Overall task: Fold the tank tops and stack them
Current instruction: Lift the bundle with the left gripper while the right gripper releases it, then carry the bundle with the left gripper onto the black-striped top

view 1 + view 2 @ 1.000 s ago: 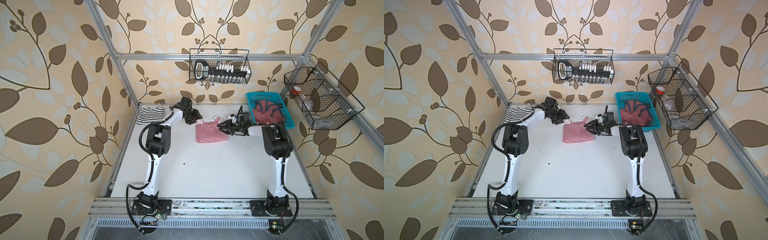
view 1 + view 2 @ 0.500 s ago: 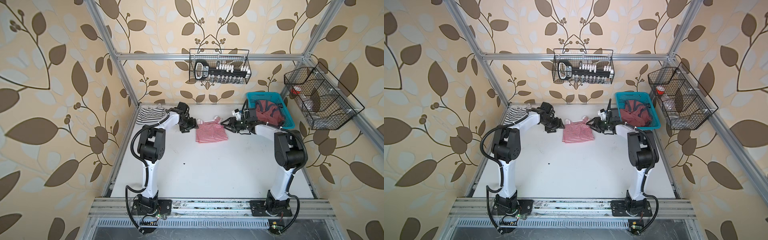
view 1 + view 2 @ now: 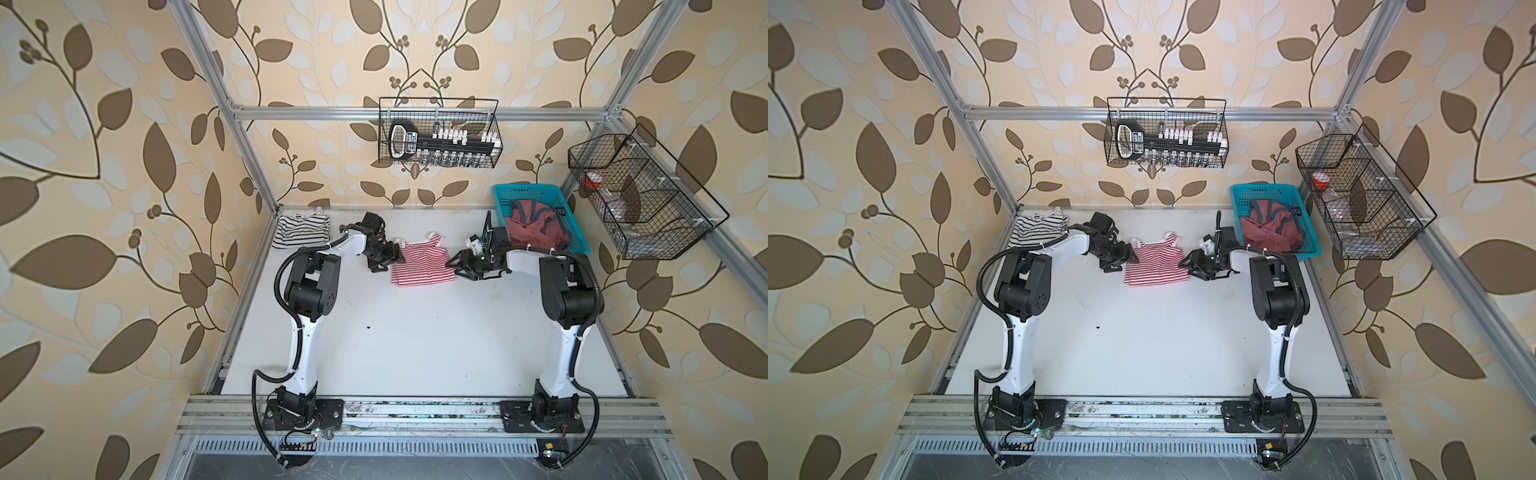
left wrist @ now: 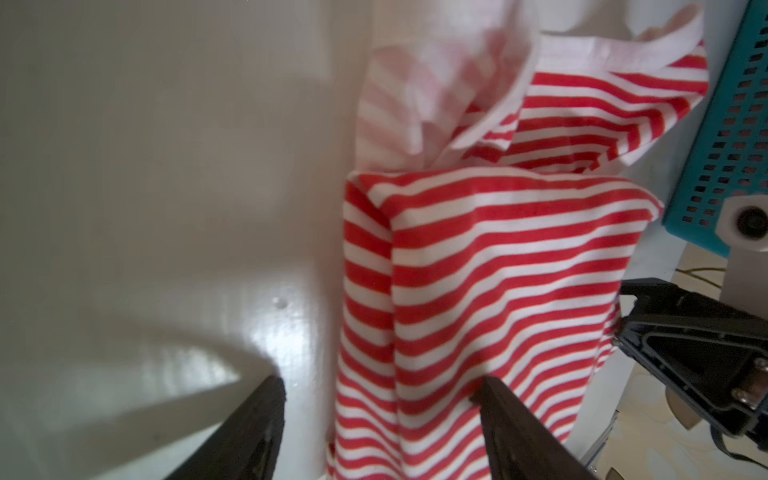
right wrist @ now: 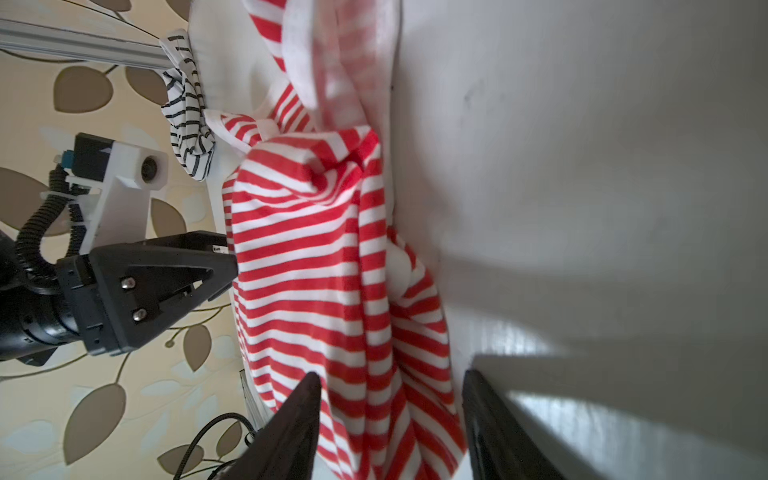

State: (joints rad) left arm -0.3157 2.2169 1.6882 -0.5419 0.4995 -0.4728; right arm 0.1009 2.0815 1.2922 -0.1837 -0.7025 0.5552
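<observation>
At tabletop (image 3: 415, 332) rear-centre | red-striped tank top (image 3: 422, 266) lies folded | L pincer (image 3: 392, 253) & R pincer (image 3: 455, 264) now spread wider at its sides, cloth released | black-striped tank top (image 3: 301, 230) far-left corner | judged: stacking next

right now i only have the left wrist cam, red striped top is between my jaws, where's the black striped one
Observer: The black-striped tank top lies in the far left corner of the table, apart from the red-striped tank top. It looks folded.
Operator: ok is the right gripper gripping the red one, i only see its side
Observer: No. In the right wrist view the right gripper has its jaws apart, with the top's edge lying loose between them.
Operator: whats in the teal basket
Observer: A crumpled reddish garment lies in the teal basket.
</observation>
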